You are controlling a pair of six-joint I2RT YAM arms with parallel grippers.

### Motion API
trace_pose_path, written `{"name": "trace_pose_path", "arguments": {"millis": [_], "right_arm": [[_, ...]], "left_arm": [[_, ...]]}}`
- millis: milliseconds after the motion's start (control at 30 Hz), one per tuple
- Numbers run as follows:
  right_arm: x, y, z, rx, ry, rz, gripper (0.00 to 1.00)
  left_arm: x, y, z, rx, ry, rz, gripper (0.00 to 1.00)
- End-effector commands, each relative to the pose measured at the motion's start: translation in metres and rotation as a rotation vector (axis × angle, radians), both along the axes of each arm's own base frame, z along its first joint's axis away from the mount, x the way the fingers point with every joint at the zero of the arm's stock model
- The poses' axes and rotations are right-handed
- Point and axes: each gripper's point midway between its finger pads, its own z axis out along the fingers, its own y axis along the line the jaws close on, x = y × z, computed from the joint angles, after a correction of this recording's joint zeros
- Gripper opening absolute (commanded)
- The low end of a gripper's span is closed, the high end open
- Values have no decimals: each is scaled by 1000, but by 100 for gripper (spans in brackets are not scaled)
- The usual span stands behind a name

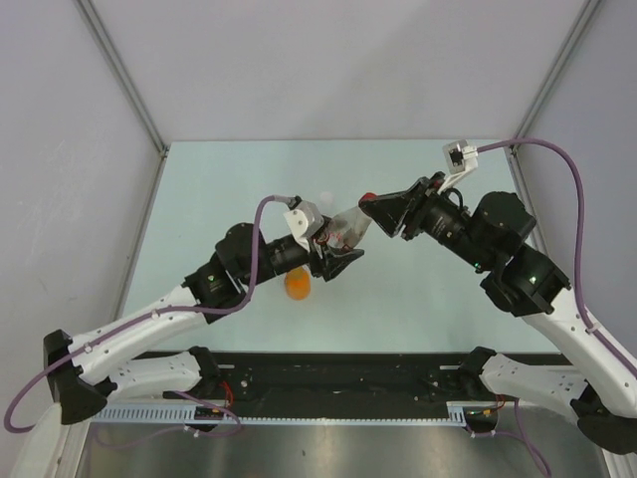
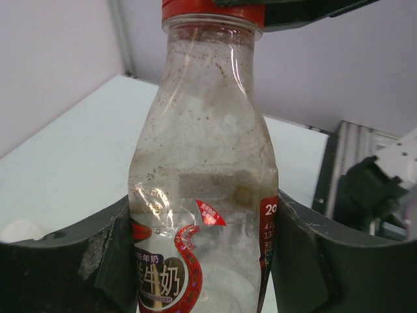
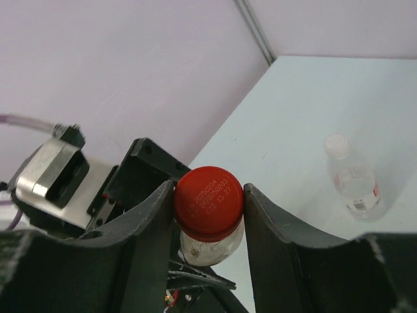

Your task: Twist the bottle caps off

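A clear bottle (image 2: pixel 202 163) with a red-and-purple label is held off the table, tilted, between the two arms. My left gripper (image 2: pixel 205 261) is shut on its body, with the dark fingers (image 2: pixel 326 261) pressed against both sides of the label. The bottle's red cap (image 3: pixel 208 202) sits between the fingers of my right gripper (image 3: pixel 208 192), which is shut on it, both pads touching the cap's rim. From above, the bottle (image 1: pixel 348 230) spans from my left gripper (image 1: pixel 341 246) to my right gripper (image 1: pixel 373 207). A squat orange bottle (image 1: pixel 298 285) stands on the table under the left arm.
Another clear bottle (image 3: pixel 352 177) with a white cap stands on the pale green table (image 1: pixel 249 179), seen in the right wrist view. Grey walls enclose the table on the left, back and right. A black rail (image 1: pixel 338 373) runs along the near edge.
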Motion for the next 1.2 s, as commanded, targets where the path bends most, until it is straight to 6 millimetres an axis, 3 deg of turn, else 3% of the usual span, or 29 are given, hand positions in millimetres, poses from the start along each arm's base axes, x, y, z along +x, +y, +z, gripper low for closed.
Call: {"name": "trace_pose_path", "arguments": {"millis": [0, 233, 400, 433, 700, 833, 1167], "right_arm": [[-15, 9, 4, -82, -173, 132, 0], [-47, 14, 10, -106, -298, 295, 0], [-87, 17, 17, -103, -411, 490, 0], [-91, 17, 17, -106, -424, 509, 0], [-126, 16, 6, -134, -482, 703, 0], [-145, 10, 2, -147, -540, 798, 0], [-166, 4, -17, -193, -590, 934, 0]], "left_arm": [[-75, -1, 65, -190, 1, -442, 0], [-92, 7, 85, -238, 32, -642, 0], [-106, 8, 79, -218, 115, -830, 0], [-110, 10, 85, -236, 123, -863, 0], [-128, 10, 81, -185, 206, -1095, 0], [-141, 22, 97, -230, 241, -1231, 0], [-136, 11, 96, -225, 297, -1265, 0]]}}
